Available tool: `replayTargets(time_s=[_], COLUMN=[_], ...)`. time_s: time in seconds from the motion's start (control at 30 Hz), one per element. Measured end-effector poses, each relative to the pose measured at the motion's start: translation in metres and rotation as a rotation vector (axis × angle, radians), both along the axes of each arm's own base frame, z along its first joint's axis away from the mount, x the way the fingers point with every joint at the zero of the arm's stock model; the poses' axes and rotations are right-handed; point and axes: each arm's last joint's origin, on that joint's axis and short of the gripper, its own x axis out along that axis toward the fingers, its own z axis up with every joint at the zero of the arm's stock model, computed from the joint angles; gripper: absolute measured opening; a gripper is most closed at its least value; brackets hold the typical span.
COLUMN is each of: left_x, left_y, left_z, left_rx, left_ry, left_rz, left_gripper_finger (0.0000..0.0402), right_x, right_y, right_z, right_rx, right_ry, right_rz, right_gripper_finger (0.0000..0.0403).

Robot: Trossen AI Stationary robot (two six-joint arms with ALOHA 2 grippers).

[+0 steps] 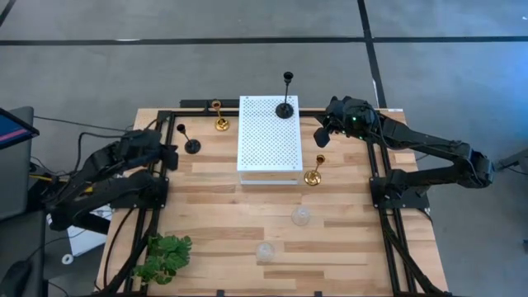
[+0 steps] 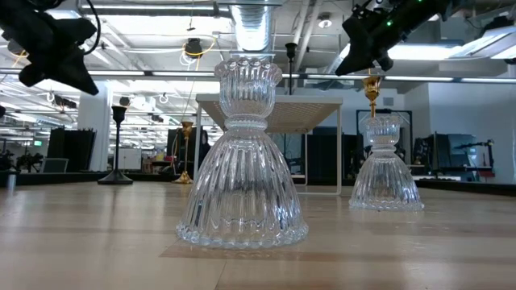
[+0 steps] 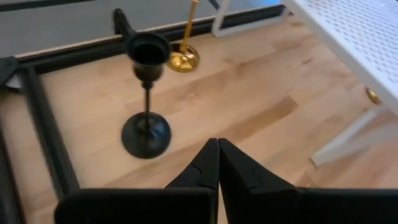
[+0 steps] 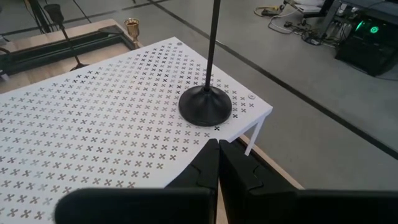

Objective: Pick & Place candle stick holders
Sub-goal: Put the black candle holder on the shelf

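One tall black candle stick holder (image 1: 285, 107) stands by its round base (image 4: 205, 107) on the white board's (image 1: 268, 144) far right corner. The other black one (image 1: 191, 146) stands on the table left of the board. One gold holder (image 1: 220, 124) stands at the board's far left, another (image 1: 313, 175) off its right side. Two clear glass holders (image 1: 301, 216) (image 1: 264, 250) stand nearer the front. My left gripper (image 3: 217, 143) hovers shut and empty just near of the left black holder (image 3: 146, 127). My right gripper (image 4: 217, 144) hangs shut and empty above the board's right edge.
A green leafy plant (image 1: 165, 257) lies at the near left corner. Black frame rails (image 1: 384, 198) run along the table's left and right sides and far edge. Bare wood (image 1: 223, 206) lies in front of the board.
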Motion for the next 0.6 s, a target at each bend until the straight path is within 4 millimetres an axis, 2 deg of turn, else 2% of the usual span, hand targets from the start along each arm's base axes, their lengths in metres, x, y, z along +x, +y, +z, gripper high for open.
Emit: replayTargets(time_s=[0.37, 0.6], left_x=[0.003, 0.010], left_y=[0.004, 0.008], left_z=[-0.005, -0.008], left_rx=[-0.020, -0.061], left_ry=[-0.051, -0.148], left_rz=[0.091, 0.136], left_gripper_finger=[0.0002, 0.0002], right_x=[0.000, 0.000], right_y=[0.000, 0.000], right_z=[0.000, 0.000], right_rx=[0.000, 0.000], right_ry=[0.000, 0.000], right_rz=[0.000, 0.000], right_gripper_finger=[0.0000, 0.0000])
